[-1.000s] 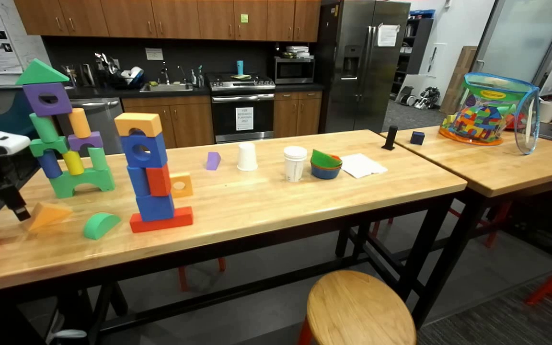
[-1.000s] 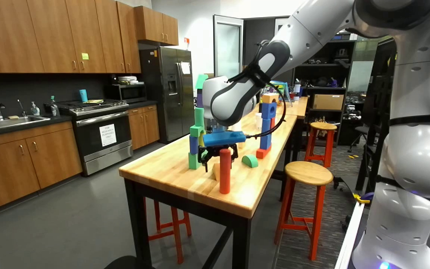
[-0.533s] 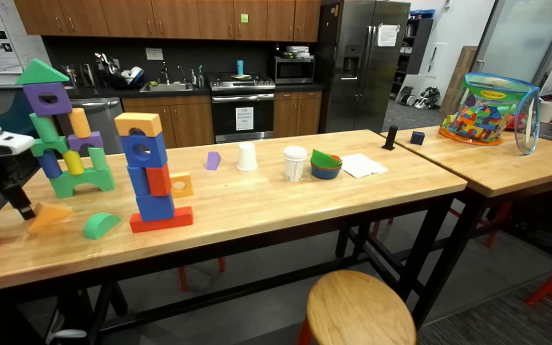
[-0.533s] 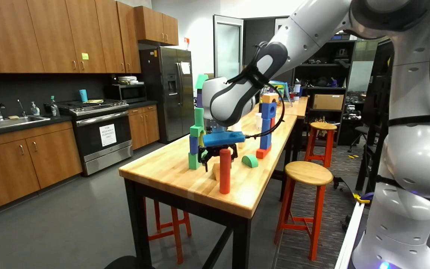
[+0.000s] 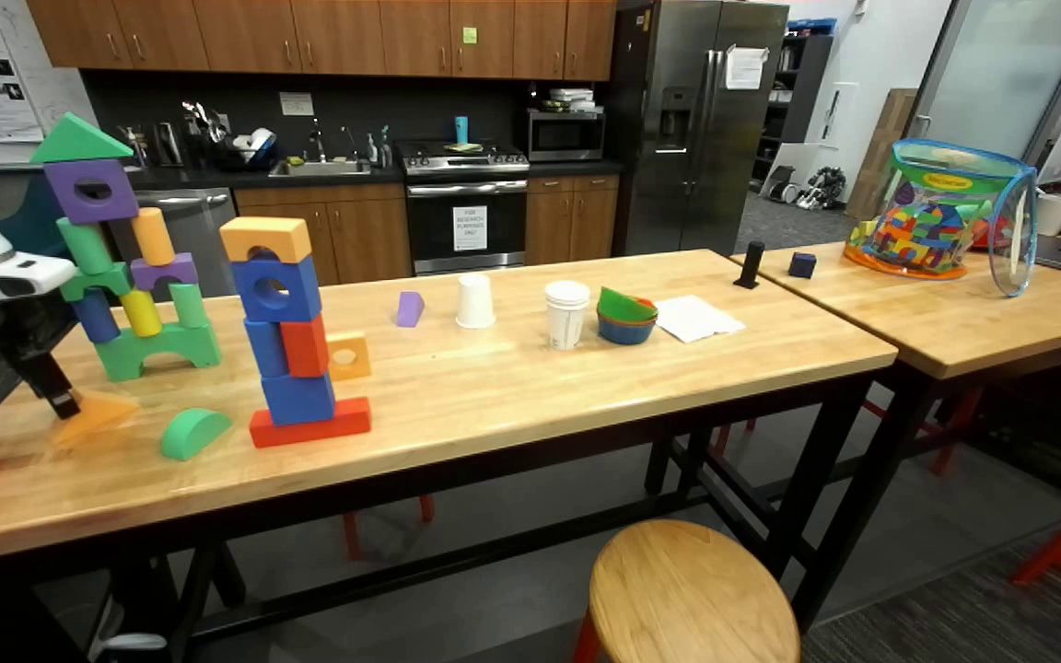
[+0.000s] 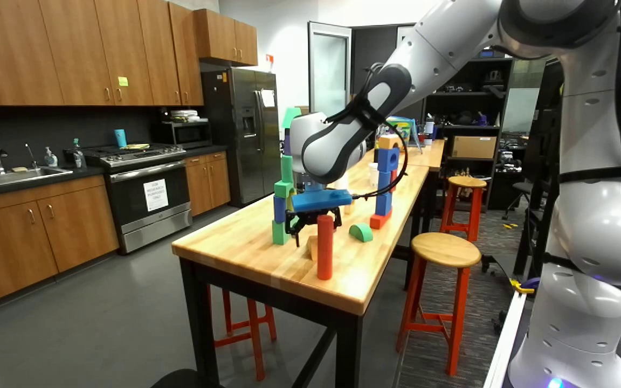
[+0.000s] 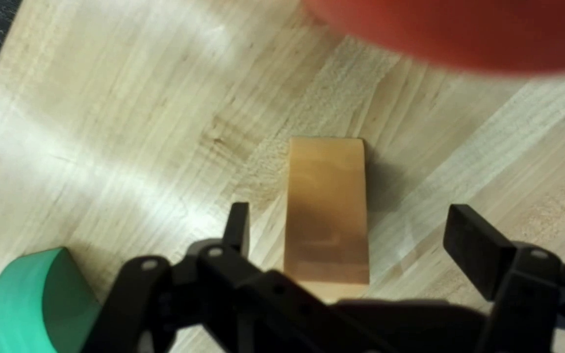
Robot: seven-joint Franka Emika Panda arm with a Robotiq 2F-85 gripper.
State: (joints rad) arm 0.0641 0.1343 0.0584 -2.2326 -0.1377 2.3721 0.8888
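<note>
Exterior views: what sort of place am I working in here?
Probably a shared office or lab kitchen: both exterior views show a sink, a refrigerator and a stove whose paper sign reads "for research purposes only".

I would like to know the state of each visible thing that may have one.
Pincer: open.
Orange block: on the table, ungripped.
Red column: standing upright.
Green half-round block: flat side down.
Blue-and-red tower: standing.
Green-topped tower: standing.
Bowls: piled, top one tilted.
White cup near bowls: upright.
Lone white cup: upside down.
Refrigerator: doors closed.
Oven: door closed.
</note>
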